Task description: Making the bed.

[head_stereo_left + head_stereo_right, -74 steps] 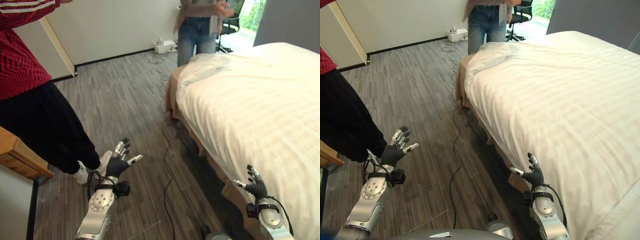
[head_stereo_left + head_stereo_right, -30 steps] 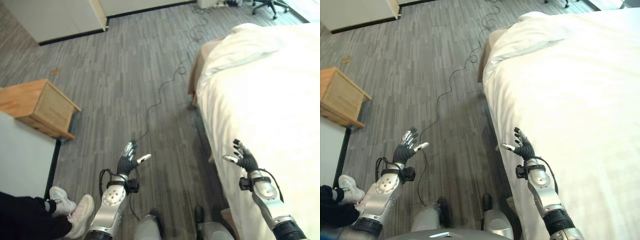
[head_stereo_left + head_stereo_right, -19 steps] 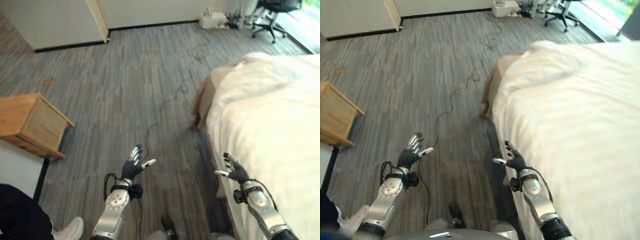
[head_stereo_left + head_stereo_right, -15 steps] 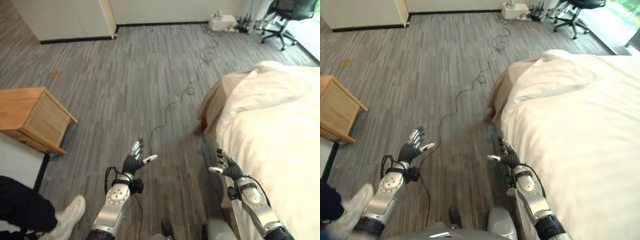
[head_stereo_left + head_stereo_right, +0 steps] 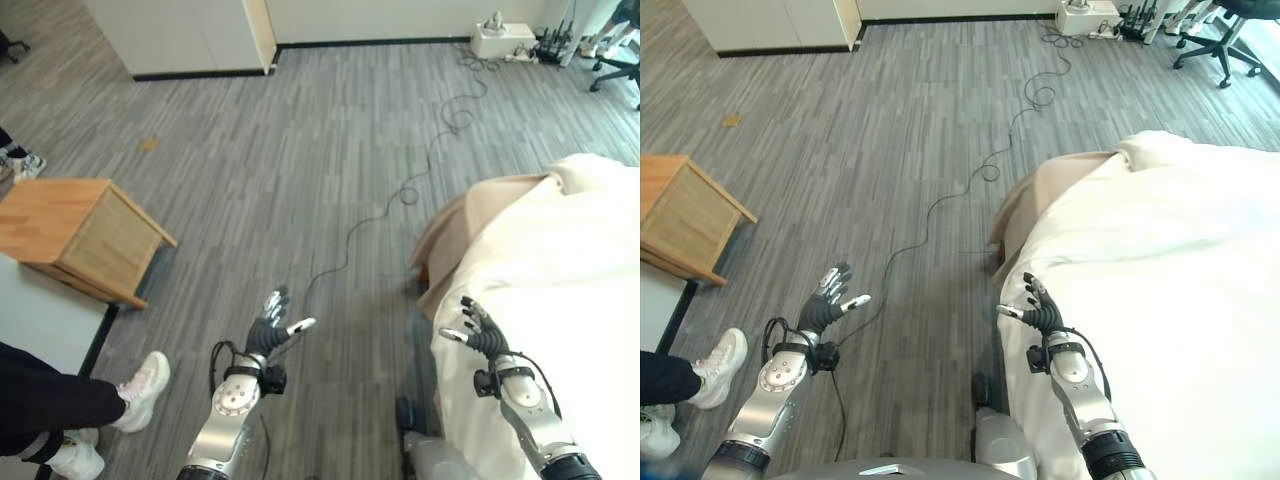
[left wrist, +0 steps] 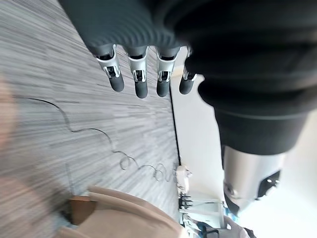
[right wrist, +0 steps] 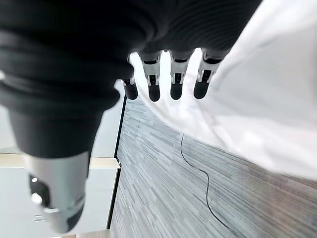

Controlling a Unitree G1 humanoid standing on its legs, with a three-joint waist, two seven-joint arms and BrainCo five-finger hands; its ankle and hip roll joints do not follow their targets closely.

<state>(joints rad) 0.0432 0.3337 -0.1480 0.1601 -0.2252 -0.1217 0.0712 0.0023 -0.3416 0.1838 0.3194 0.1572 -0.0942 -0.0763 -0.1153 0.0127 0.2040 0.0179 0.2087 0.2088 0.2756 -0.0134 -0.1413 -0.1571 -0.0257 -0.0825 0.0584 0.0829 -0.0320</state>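
The bed's white duvet [image 5: 570,270] fills the right side, and a beige sheet [image 5: 465,225] hangs off its far left corner towards the floor. My right hand [image 5: 480,340] hovers open over the duvet's edge by that corner, fingers [image 7: 161,82] straight, with the duvet [image 7: 267,99] past them. My left hand [image 5: 268,335] is open over the grey floor to the left of the bed, holding nothing. Its fingers [image 6: 141,74] are spread, with the grey floor beyond them.
A wooden bedside box [image 5: 85,235] stands on the floor at the left. A person's legs in dark trousers and white shoes [image 5: 140,380] are at the lower left. White cupboards [image 5: 190,35] line the far wall, with a power strip [image 5: 495,40] and an office chair [image 5: 1240,30].
The camera has swung, so the bed sits further right and more floor shows. Both hands stay open and empty. The person's shoe has shifted at the lower left.
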